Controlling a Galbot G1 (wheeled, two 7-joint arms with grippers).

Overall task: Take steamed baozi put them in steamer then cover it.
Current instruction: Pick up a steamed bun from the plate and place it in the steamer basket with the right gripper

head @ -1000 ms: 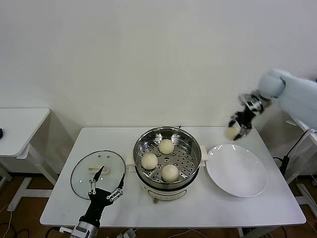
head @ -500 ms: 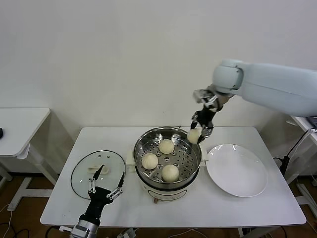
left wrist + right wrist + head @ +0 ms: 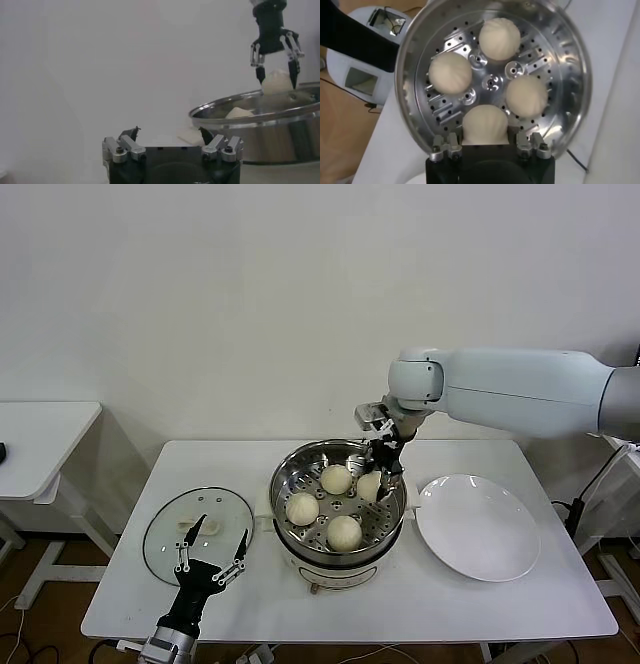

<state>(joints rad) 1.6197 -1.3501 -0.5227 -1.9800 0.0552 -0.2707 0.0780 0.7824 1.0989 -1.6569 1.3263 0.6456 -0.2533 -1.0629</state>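
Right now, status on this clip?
Right end effector shut on fourth cream-white baozi inside shiny steel steamer. Left end effector open, idle by glass lid. Nothing obstructing.

In my right wrist view the steamer (image 3: pixel 415 75) rim is cut off at 12 o'clock, my right gripper (image 3: pixel 486 146) holds the fourth baozi (image 3: pixel 486 125) at 6 o'clock, and my fingertips can be made out.
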